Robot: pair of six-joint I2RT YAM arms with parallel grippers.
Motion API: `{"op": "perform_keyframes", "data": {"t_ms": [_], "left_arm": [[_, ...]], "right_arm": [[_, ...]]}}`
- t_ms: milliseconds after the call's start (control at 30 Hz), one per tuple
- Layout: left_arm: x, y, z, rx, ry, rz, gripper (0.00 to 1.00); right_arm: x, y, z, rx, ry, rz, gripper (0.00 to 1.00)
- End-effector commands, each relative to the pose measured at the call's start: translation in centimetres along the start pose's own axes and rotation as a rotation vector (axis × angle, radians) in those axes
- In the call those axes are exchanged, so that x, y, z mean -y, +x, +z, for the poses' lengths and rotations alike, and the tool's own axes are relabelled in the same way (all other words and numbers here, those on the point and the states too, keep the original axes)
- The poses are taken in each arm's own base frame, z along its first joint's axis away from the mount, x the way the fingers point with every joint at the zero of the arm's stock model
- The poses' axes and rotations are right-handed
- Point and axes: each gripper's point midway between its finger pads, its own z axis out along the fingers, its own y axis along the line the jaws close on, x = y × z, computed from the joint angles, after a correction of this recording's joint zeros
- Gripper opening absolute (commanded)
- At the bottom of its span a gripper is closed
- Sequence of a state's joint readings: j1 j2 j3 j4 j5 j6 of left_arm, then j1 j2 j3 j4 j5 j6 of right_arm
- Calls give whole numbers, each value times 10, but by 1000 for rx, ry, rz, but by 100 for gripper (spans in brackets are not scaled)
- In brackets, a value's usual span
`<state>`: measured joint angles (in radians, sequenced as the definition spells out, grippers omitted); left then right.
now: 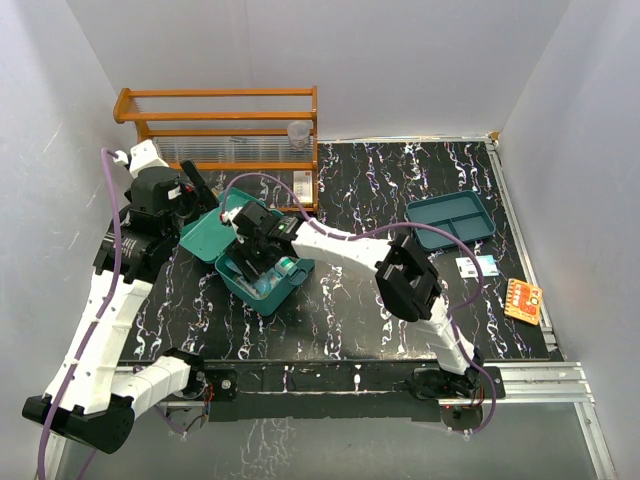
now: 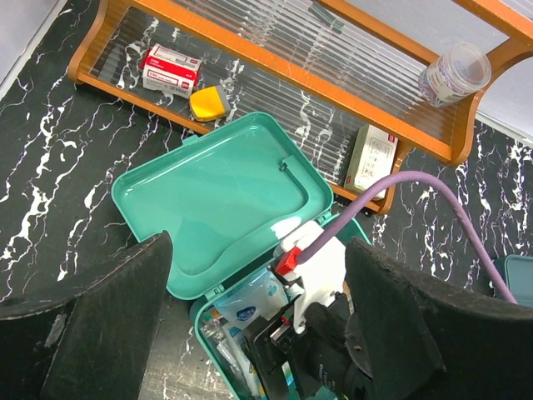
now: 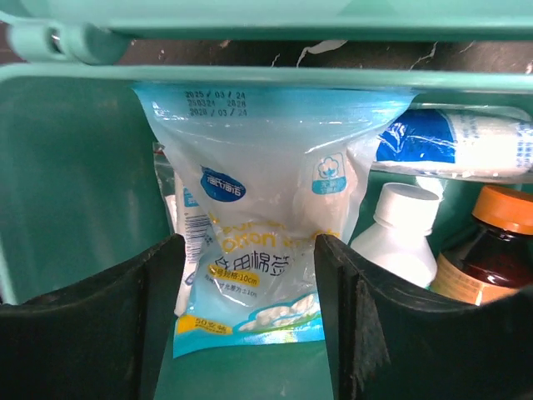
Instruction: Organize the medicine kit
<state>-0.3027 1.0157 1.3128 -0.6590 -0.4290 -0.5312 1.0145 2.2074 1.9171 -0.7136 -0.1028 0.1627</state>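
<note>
Between the fingers [image 3: 108, 325] of the right claw [image 3: 248, 242] stands a clear bag of cotton swabs [image 3: 250, 192], upright inside the medicine kit [image 3: 75, 167] and leaning on its far wall. The right claw is open: its jaws flank the bag, whose edges lie right at the pads, uncrumpled. Just to this claw's right, in the same box, stand a white bottle [image 3: 400, 229] and a brown bottle with an orange cap [image 3: 491, 242], with a blue-and-white pack [image 3: 458, 142] lying beyond them. The teal kit sits on the black marbled counter [image 1: 400, 180], its lid thrown back. Over that lid hangs the left claw [image 2: 258, 246], jaws spread wide and holding nothing. Beyond the left claw is a wooden rack [image 2: 275, 67] carrying a red-and-white box [image 2: 171, 68], a yellow item [image 2: 208, 104], a white carton [image 2: 373, 158] and a clear cup [image 2: 456, 71]. Well apart from both claws, toward the counter's right side, lie a divided teal tray [image 1: 450, 220], a small sachet [image 1: 477, 266] and an orange packet [image 1: 523, 298].
</note>
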Motion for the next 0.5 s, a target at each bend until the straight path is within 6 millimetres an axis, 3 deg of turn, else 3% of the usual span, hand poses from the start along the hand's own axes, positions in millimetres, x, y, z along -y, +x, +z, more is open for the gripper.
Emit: {"op": "perform_keyframes", "data": {"t_ms": [0,167,233,333,467], "left_arm": [[3,-14,-5,36,15,2,84],[11,-22,-6,57,54,1,85],[17,-23,-6,63,82,10,85],[26,-19,-3,61,138,30,86],[42,-7,-1,45,248,67,87]], "right_arm": [[-6,-68,-74,213,6,70,63],[19,-90,-134,342,5,172,66],[39,-91,-155,386,32,223,67],[84,-85,-192,463,118,340,67],[171,-38,-233,517,330,567,67]]}}
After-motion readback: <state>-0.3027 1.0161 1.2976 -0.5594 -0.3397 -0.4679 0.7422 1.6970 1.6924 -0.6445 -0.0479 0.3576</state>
